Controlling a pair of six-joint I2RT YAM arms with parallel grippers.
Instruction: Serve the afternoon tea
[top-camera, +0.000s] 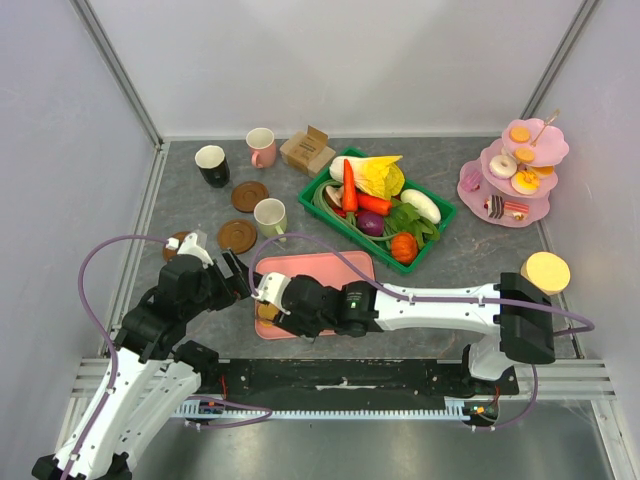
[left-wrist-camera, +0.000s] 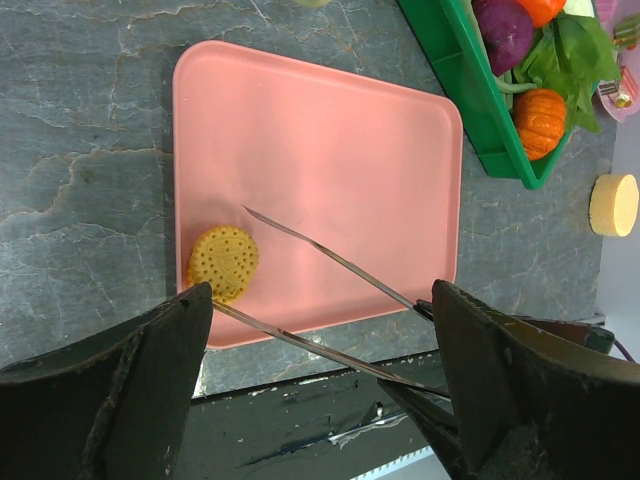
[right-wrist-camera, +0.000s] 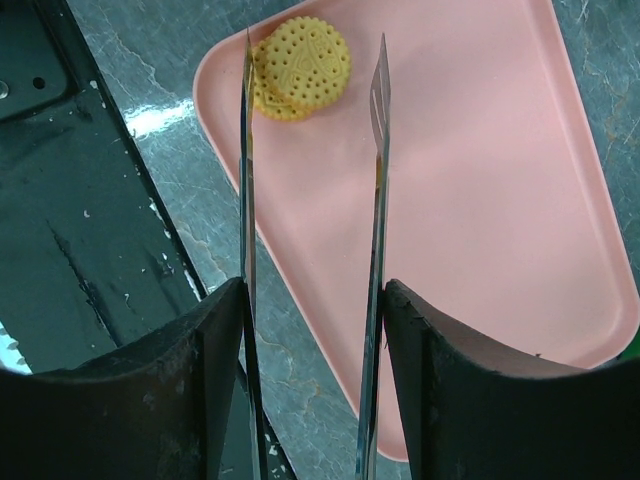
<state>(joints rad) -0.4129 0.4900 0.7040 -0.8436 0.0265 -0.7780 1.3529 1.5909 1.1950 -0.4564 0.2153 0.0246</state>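
Observation:
Two round orange biscuits lie on the pink tray (right-wrist-camera: 480, 180), near its front left corner (top-camera: 267, 312). My right gripper (right-wrist-camera: 313, 290) holds a pair of metal tongs (right-wrist-camera: 378, 150). The tong tips stand apart, one on each side of the biscuits, with the left tip at their edge. My left gripper (left-wrist-camera: 322, 293) hangs open and empty at the tray's left edge (top-camera: 235, 275), looking across the biscuits (left-wrist-camera: 222, 262) and the tongs (left-wrist-camera: 330, 260). Black (top-camera: 212, 165), pink (top-camera: 262, 147) and pale-green (top-camera: 270, 215) mugs stand at the back left among brown coasters (top-camera: 249, 196).
A pink tiered stand (top-camera: 515, 175) with donuts, biscuits and a cake slice is at the back right. A green basket (top-camera: 447, 212) of toy vegetables sits behind the tray, a small cardboard box (top-camera: 307, 150) beside the mugs. A pale yellow disc (top-camera: 545, 272) lies at the right.

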